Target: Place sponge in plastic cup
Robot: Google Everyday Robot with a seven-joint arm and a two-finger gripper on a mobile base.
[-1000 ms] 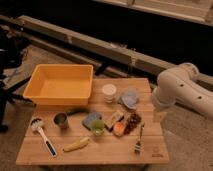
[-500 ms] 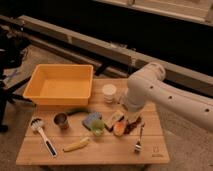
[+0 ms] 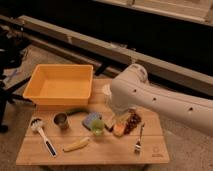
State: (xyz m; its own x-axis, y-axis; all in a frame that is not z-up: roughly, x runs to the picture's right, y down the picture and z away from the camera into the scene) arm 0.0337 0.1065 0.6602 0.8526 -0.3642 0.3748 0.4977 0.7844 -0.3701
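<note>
My tool (image 3: 116, 118) is held high at the end of my white arm (image 3: 150, 97), over the middle of the wooden tabletop (image 3: 105, 152). The arm's bulk covers most of it, so I cannot tell whether it is open or closed, nor whether it touches anything. The sponge (image 3: 90, 118), a bluish square, lies flat on the tabletop just at 9 o'clock of my tool. The green cup (image 3: 98, 126) stands upright at the sponge's 5 o'clock, touching it or very nearly so. At 3 o'clock of that cup lies an orange piece (image 3: 119, 130) with a dark brown thing (image 3: 133, 121) beside it, both close under my arm. A fork (image 3: 139, 140) lies at 4 o'clock of them, near the tabletop's right edge. A small metal can (image 3: 61, 120) stands at 9 o'clock of the sponge, and a white-headed brush (image 3: 42, 133) lies further out at 8 o'clock. A banana (image 3: 76, 145) lies at 6 o'clock, towards the front edge. The yellow bin (image 3: 60, 95) fills the far left corner, at 11 o'clock. A pale cup (image 3: 105, 90) peeks out behind my arm at 12 o'clock of the sponge.
</note>
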